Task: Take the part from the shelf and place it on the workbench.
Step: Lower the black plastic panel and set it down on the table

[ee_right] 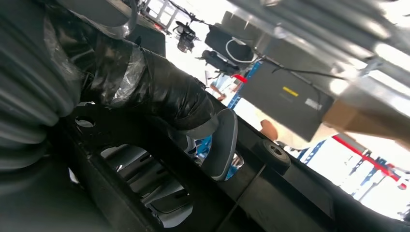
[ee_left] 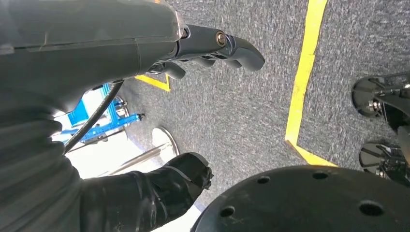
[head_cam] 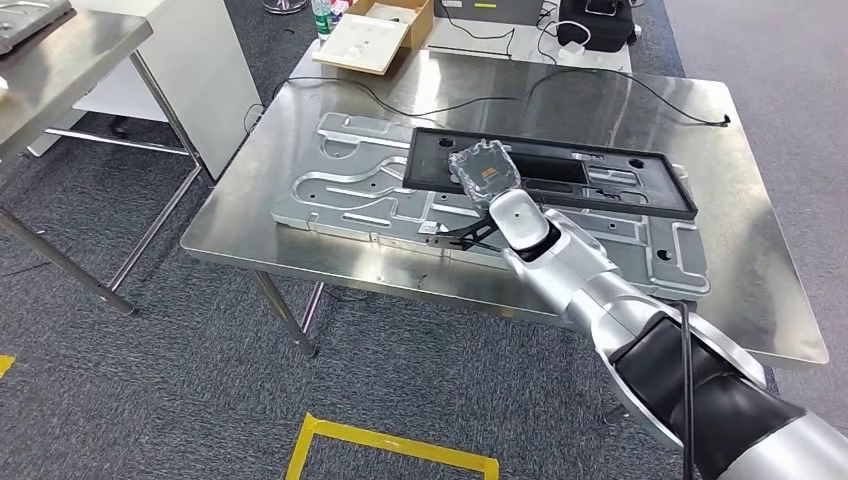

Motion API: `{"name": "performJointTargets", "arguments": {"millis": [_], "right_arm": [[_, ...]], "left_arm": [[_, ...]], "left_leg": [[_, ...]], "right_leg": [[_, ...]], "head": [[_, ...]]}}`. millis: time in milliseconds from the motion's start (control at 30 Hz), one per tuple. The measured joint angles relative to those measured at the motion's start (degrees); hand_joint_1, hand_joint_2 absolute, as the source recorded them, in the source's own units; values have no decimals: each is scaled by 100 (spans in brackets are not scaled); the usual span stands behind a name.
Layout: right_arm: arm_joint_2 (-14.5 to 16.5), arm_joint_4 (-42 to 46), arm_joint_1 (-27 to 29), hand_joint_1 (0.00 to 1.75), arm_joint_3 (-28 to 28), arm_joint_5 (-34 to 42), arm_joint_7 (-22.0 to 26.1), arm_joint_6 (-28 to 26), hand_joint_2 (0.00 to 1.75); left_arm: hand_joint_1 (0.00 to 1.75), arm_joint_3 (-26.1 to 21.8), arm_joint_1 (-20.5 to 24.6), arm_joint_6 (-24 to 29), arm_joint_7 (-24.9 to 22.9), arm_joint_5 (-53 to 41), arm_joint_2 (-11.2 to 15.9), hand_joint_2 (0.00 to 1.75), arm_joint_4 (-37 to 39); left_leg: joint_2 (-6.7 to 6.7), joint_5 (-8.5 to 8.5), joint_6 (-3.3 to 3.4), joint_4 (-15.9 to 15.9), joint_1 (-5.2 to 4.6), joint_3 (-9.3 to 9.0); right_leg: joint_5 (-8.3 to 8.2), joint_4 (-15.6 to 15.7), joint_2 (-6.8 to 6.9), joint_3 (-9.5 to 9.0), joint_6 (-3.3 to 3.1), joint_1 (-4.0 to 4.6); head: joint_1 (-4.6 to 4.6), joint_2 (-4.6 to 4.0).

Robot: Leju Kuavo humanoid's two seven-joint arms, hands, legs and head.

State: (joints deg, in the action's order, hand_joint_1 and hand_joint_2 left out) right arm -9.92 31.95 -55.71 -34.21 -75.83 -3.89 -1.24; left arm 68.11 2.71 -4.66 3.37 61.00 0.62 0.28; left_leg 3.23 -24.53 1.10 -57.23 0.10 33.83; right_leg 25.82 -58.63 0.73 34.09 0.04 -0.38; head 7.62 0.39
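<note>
Resting in the right hand's fingers (head_cam: 470, 236), part (head_cam: 484, 172).

Your right hand (head_cam: 487, 180) with the part (head_cam: 483, 170), the black frame, sits right over the grey plate (head_cam: 350, 190) mid-bench. Bare bench (head_cam: 300, 255) along the near edge and far right corner. Cable (head_cam: 600, 85) snakes across the far side; cardboard box (head_cam: 375, 35) beyond the far edge

No words or numbers can be read on anything (the labels are too small and blurry).
</note>
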Motion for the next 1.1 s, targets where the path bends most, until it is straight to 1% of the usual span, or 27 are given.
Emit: {"name": "performJointTargets", "arguments": {"millis": [100, 233, 367, 467, 600, 767, 900, 1100], "right_arm": [[185, -206, -37, 175, -38, -16, -1, 10, 175], [314, -360, -55, 175, -52, -16, 0, 10, 175], [396, -481, -91, 0, -84, -17, 0, 52, 0], [441, -569, -88, 0, -110, -4, 2, 150, 0], [450, -689, -3, 0, -113, 128, -56, 334, 0], [438, -872, 36, 0, -111, 241, -199, 502, 0], [398, -978, 43, 0, -84, 314, -334, 627, 0], [355, -1066, 51, 0, -53, 338, -364, 634, 0]], "left_arm": [[0, 2, -2, -7, -14, 21, 5, 175, 0], [0, 3, -2, -9, -24, 26, 17, 175, 0], [0, 3, -3, 2, -22, 68, 28, 175, 0], [0, 1, -4, 11, 22, 143, 30, 175, 0], [0, -7, -5, -20, -4, 243, 30, 0, 0], [0, -9, -8, -53, -168, 273, 31, 0, 0], [0, -9, -10, -55, -196, 323, 38, 0, 0], [0, -9, -9, -55, -197, 341, 45, 0, 0]], "left_leg": [[-2, -3, -8, -1, 0, 3], [-7, -6, -11, -6, -3, 8], [-13, -10, -14, -19, -4, 17], [-14, -15, -13, -28, -4, 19], [-14, -21, -11, -36, -5, 21], [-13, -23, -9, -43, -6, 22], [-13, -24, -9, -46, -6, 22], [-12, -25, -10, -48, -6, 22]], "right_leg": [[1, 1, 3, -1, -1, 2], [1, 3, 8, -1, -1, 1], [0, 4, 12, -1, 0, 0], [0, 5, 14, -2, 0, 0], [0, 5, 14, -3, 1, -1], [0, 6, 13, -4, 1, -1], [0, 6, 13, -4, 1, -1], [0, 6, 12, -5, 1, -1]], "head": [[1, 0], [0, 0], [1, 0], [1, 0], [1, 0], [1, 0], [1, 0], [1, 0]]}}
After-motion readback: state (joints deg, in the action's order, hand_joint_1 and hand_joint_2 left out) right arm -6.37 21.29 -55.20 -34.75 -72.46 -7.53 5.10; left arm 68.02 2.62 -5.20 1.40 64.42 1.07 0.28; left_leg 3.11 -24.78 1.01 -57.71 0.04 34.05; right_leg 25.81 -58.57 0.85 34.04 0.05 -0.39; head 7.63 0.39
